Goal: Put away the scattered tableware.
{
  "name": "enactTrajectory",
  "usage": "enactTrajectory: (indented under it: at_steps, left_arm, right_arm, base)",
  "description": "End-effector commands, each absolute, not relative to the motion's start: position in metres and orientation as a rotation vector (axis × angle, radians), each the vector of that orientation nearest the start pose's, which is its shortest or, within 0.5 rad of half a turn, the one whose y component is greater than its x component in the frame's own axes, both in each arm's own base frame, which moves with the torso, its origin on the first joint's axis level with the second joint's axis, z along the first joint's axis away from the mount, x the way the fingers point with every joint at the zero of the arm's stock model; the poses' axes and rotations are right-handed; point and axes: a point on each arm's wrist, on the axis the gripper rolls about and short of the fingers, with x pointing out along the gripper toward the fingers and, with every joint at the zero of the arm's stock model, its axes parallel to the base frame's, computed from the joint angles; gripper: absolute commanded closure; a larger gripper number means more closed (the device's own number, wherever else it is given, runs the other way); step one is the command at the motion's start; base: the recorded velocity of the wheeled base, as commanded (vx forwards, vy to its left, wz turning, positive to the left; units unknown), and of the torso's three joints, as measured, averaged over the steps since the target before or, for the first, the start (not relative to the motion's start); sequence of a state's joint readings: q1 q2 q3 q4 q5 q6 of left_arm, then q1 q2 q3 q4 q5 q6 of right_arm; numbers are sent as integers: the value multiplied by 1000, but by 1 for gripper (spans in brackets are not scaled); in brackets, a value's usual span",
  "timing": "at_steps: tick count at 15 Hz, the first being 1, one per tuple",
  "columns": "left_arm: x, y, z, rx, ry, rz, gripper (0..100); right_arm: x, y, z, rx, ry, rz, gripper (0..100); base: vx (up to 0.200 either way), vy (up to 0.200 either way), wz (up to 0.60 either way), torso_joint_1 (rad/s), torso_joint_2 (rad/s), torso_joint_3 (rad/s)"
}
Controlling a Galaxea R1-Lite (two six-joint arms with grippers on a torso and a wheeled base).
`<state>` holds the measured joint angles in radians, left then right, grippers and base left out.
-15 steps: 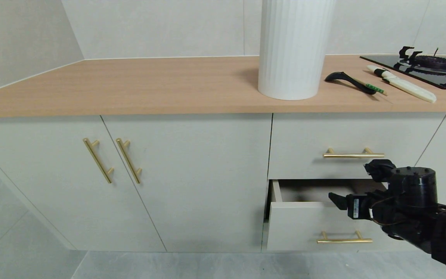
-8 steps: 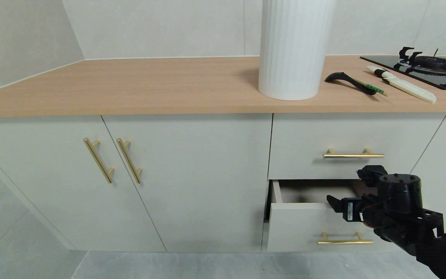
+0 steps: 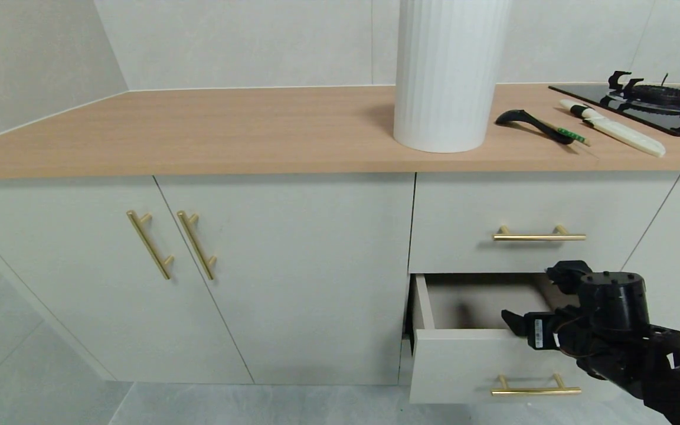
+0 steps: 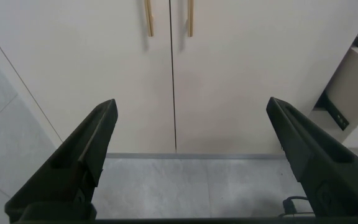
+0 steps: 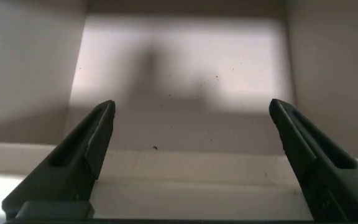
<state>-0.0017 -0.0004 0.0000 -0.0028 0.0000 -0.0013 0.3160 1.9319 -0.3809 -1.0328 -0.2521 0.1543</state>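
Fingers [image 5: 79, 162] of the right gripper [image 3: 529, 293] are standing spread over the open drawer's [image 3: 464, 366] front edge. The left gripper [image 4: 191, 104] is gaping too, facing the doors [image 4: 229, 74]. Ladle [image 3: 529, 123] and knife [image 3: 617, 134] are lying near the bench's [image 3: 228, 130] right edge.

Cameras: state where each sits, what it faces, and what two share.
Head view: on the head, facing down at counter and cabinet doors; right gripper at open drawer.
Left wrist view: on left wrist, facing cabinet doors; left gripper open.
Right wrist view: past its open gripper into the drawer, which head view shares.
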Motion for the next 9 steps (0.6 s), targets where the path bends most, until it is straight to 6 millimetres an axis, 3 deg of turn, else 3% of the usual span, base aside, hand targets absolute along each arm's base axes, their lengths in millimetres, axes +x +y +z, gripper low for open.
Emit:
enactTrajectory:
  at_steps: [1, 9]
  left_arm:
    - [-23, 0, 76, -2, -3, -2, 0]
    - [-23, 0, 76, -2, -3, -2, 0]
  right_arm:
    - [259, 79, 62, 2, 509, 22, 0]
    - [236, 72, 97, -28, 654, 44, 0]
  base:
    - [0, 0, 0, 0, 0, 0]
    - [0, 0, 0, 0, 0, 0]
